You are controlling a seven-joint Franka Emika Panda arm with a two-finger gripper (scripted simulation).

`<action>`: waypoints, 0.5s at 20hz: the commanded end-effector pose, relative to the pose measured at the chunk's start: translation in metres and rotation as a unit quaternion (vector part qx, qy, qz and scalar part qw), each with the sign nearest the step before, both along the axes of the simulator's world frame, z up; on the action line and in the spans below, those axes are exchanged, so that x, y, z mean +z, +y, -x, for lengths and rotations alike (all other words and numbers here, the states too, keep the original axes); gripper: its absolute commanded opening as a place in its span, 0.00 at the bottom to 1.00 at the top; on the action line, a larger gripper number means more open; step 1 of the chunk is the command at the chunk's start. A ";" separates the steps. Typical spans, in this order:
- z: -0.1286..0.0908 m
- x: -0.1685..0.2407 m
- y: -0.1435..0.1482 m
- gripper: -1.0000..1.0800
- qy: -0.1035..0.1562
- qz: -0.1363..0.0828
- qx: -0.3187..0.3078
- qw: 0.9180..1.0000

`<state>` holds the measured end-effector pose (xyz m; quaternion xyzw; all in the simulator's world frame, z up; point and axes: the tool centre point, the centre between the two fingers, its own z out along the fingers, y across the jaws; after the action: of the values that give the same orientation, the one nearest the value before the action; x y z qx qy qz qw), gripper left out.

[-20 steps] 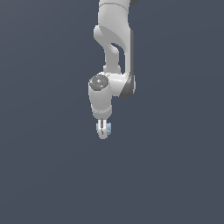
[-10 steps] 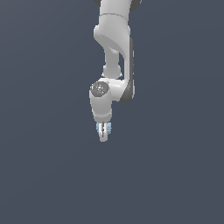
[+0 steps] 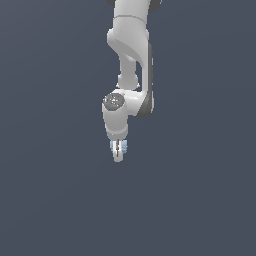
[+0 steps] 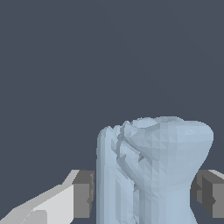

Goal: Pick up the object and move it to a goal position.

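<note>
Since a moment ago the arm (image 3: 131, 60) has stayed still, its claw (image 3: 118, 152) still clamped on the pale blue object (image 4: 148, 170).

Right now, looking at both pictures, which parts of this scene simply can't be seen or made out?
- The small pale blue lumpy object: the wrist view's edge cuts off its base; in the exterior view it is tiny, half hidden by the jaws.
- The white robot arm: the exterior view's upper edge cuts off its base.
- Goal position: no marker shows in either view.
</note>
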<state>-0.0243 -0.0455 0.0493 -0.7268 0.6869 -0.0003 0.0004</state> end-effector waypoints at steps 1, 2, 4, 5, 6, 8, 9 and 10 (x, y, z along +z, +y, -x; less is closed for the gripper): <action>0.000 0.001 0.000 0.00 0.000 0.000 0.000 1.000; -0.001 0.002 0.000 0.00 0.000 0.000 0.000 1.000; -0.003 0.007 0.001 0.00 0.000 0.000 0.000 1.000; -0.004 0.010 0.001 0.00 0.000 0.000 0.000 1.000; -0.005 0.014 0.001 0.00 0.000 0.000 0.000 1.000; -0.008 0.022 0.002 0.00 0.000 0.000 0.000 1.000; -0.010 0.028 0.003 0.00 0.000 0.000 0.000 1.000; -0.013 0.033 0.003 0.00 0.000 0.001 0.000 1.000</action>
<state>-0.0150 -0.0432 0.0744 -0.7266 0.6871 0.0000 -0.0003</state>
